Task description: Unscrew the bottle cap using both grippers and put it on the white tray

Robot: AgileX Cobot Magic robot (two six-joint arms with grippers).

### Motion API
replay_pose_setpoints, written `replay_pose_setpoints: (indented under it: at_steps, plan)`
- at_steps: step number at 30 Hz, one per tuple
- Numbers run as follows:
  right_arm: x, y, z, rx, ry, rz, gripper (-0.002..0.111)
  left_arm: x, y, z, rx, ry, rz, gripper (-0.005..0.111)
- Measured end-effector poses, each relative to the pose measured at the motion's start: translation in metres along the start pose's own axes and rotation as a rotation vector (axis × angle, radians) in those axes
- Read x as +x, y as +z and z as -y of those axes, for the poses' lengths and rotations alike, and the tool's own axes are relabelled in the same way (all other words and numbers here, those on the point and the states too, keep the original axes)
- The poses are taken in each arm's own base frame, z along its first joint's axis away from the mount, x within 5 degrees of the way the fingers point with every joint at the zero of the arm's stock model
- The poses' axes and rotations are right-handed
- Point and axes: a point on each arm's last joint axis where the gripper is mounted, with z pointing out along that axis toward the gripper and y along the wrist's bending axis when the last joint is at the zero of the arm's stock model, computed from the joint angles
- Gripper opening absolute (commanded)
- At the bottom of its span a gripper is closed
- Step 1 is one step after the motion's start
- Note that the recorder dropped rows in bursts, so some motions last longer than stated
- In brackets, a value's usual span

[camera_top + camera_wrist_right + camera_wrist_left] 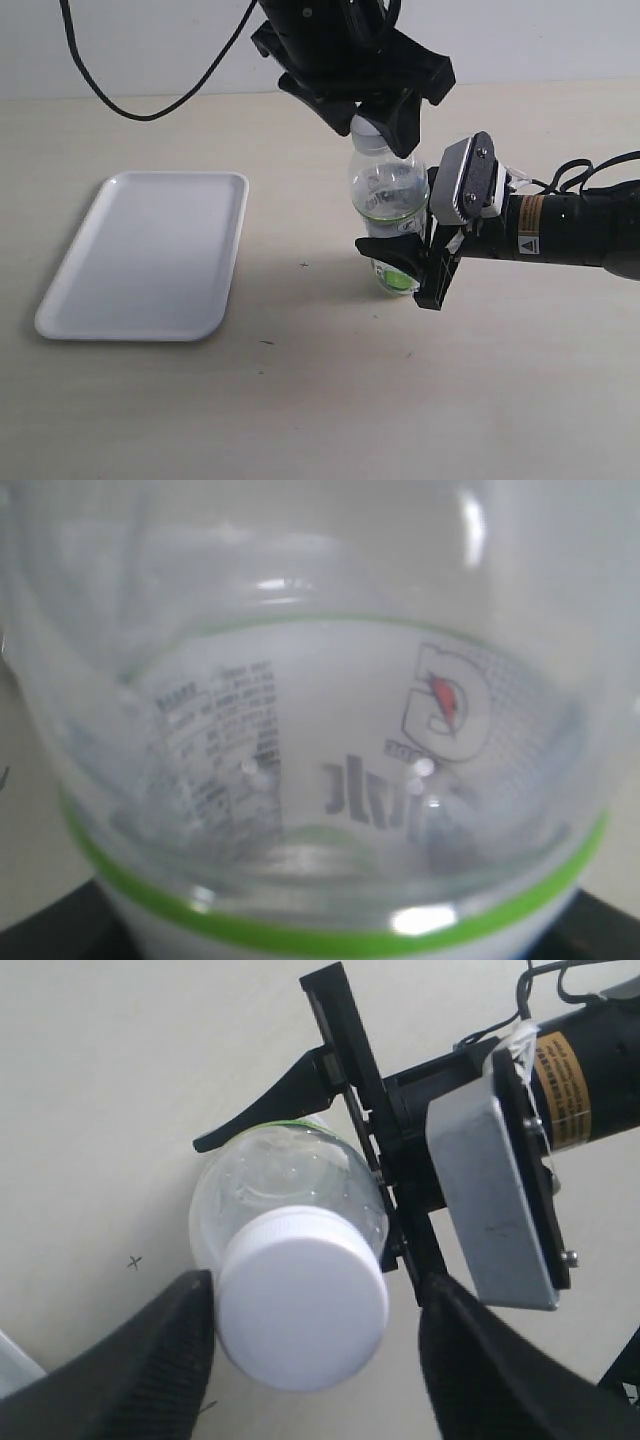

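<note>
Tabletop (300,400): right gripper (405,262) clamps bottle (388,190); left gripper (315,1332) open around cap (303,1310).

Our left gripper (383,122) hangs pointing down at a slant, fingers (170,1350) parted. Our right gripper (402,262) reaches in level from the side, clamped tight.

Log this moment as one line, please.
left pincer: open, straddling cap | right pincer: shut on bottle | cap: on bottle | tray: no cap
</note>
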Motion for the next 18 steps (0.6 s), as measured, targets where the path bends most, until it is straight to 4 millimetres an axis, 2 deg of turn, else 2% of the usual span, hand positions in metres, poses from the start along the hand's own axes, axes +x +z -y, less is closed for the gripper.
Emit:
replay_pose_setpoints:
  at_steps: [6,12,18]
  plan:
    - [0.0,0.0,0.0,0.0,0.004,0.0,0.0,0.0001,0.0,-0.0011,-0.012,0.002,-0.001,0.029]
    - [0.0,0.0,0.0,0.0,0.006,0.0,0.0,0.0001,0.0,-0.0012,-0.014,0.003,-0.001,0.0]
    - [0.0,0.0,0.0,0.0,0.006,0.0,0.0,0.0001,0.0,-0.0014,-0.015,-0.058,-0.001,0.0]
